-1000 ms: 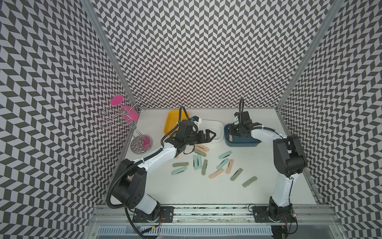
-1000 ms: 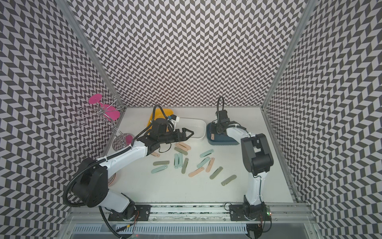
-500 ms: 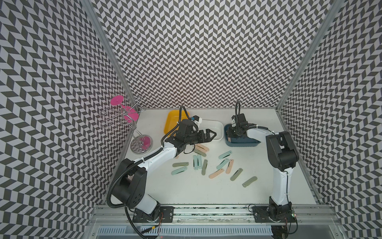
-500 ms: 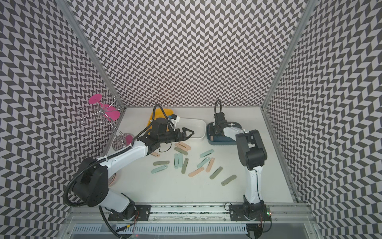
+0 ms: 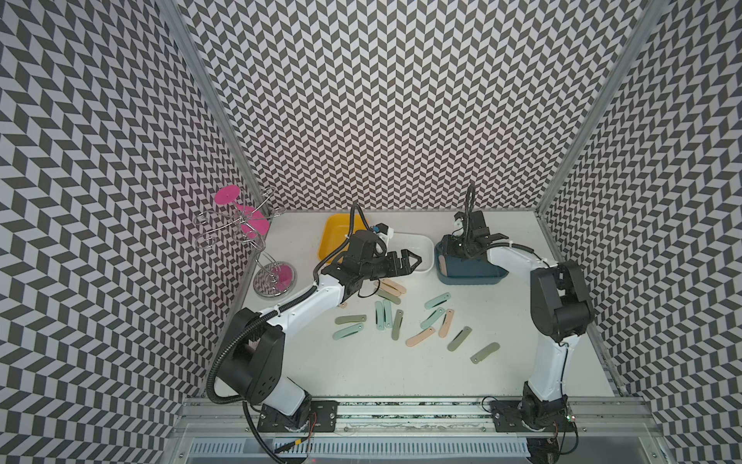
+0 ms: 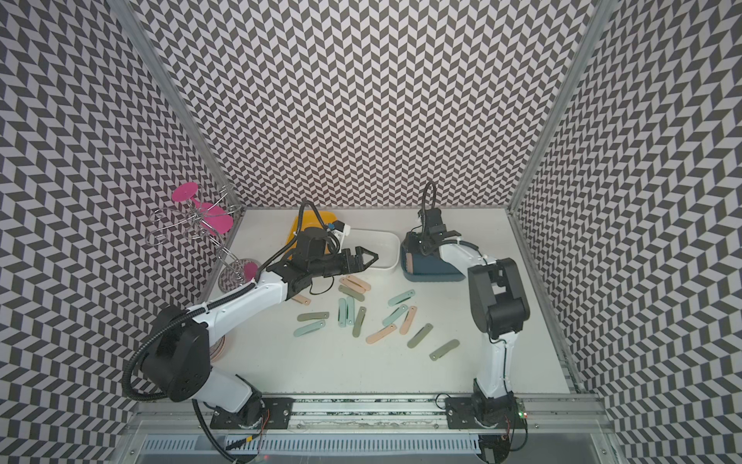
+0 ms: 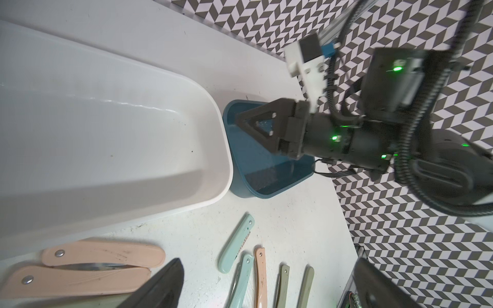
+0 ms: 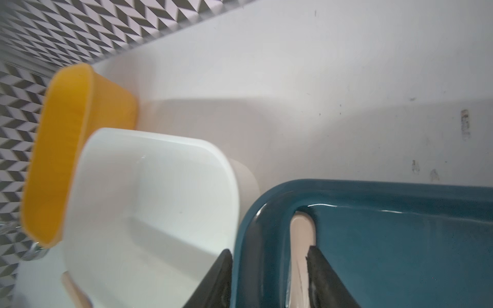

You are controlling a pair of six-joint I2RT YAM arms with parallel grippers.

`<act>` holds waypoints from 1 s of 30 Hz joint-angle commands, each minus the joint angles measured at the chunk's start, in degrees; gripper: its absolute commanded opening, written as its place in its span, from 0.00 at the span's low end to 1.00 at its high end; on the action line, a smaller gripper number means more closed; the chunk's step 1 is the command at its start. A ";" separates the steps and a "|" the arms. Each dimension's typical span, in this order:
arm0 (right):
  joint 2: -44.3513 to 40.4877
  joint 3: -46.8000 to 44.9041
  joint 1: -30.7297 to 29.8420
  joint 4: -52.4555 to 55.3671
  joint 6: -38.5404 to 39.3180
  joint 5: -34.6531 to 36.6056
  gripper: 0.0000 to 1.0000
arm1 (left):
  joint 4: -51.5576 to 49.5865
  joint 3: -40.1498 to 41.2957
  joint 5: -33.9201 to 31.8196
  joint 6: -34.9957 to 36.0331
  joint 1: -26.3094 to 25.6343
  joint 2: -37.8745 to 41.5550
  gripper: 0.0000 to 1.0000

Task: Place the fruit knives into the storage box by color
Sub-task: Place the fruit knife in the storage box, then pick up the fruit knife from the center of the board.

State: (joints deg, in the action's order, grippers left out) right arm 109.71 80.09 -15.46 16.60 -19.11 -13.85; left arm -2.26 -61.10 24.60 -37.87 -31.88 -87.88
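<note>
Several fruit knives lie scattered mid-table in both top views: peach (image 5: 391,286), mint (image 5: 348,331) and sage (image 5: 484,352). My left gripper (image 5: 413,259) (image 6: 369,255) hovers open just above two peach knives (image 7: 101,256) beside the white storage box (image 5: 425,249); nothing is between its fingers (image 7: 165,288). My right gripper (image 5: 457,249) (image 8: 268,250) is over the left end of the blue storage box (image 5: 469,277) (image 8: 373,192), jaws apart and straddling its rim. A peach knife (image 5: 442,265) (image 8: 301,234) rests against the box's inner wall, next to one finger (image 8: 320,266).
A yellow box (image 5: 333,237) (image 8: 66,146) stands to the left of the white one at the back. A wire rack with pink glasses (image 5: 249,237) stands at the far left by the wall. The patterned walls close in the table on three sides.
My right gripper has opened over the blue box's left end, letting go of the peach knife, and its arm has shifted a little. The left arm has not moved.
</note>
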 commanded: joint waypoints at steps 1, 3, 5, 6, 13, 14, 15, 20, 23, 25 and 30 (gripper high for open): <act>-7.95 -3.91 -0.33 -3.05 -1.84 -2.11 0.48 | -1.59 -0.95 -2.19 -0.84 -0.64 1.19 1.00; -11.48 -6.53 -1.28 -2.56 -1.81 -1.45 0.50 | -1.36 0.04 -3.12 -1.37 -1.03 2.06 1.00; -14.83 -9.35 -2.54 -1.53 -1.46 -0.21 0.52 | -0.72 1.44 -3.53 -2.13 -1.24 3.06 1.00; -16.71 -10.94 -3.37 -0.87 -1.28 0.61 0.54 | -0.38 2.21 -3.70 -2.40 -1.47 3.58 1.00; -29.33 -23.53 -12.95 2.75 -3.50 11.29 0.63 | 0.26 8.85 -3.62 -1.99 -2.14 8.35 1.00; -30.57 -25.52 -14.24 2.99 -4.46 12.49 0.64 | 0.06 9.53 -3.69 -1.72 -2.14 9.19 1.00; -31.99 -27.70 -15.48 3.32 -5.58 13.42 0.64 | -0.22 10.49 -3.73 -1.47 -2.13 10.16 1.00; -35.20 -35.85 -19.64 3.95 -11.30 16.17 0.65 | 0.11 14.27 -3.94 -1.41 -2.13 14.63 1.00; -34.54 -36.76 -22.36 6.14 -13.54 19.21 0.65 | 1.52 16.51 -3.73 -2.24 -2.15 16.53 1.00; -33.59 -37.10 -24.09 7.80 -14.56 21.27 0.65 | 2.46 17.61 -3.45 -3.10 -2.14 17.18 1.00; -32.05 -38.61 -26.42 8.25 -16.38 21.44 0.66 | 3.85 18.41 -2.46 -3.38 -2.22 17.20 1.00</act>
State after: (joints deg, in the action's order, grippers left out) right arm 76.58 42.41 -40.95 25.10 -32.80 5.15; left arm -0.95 -42.89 21.47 -40.69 -33.74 -71.37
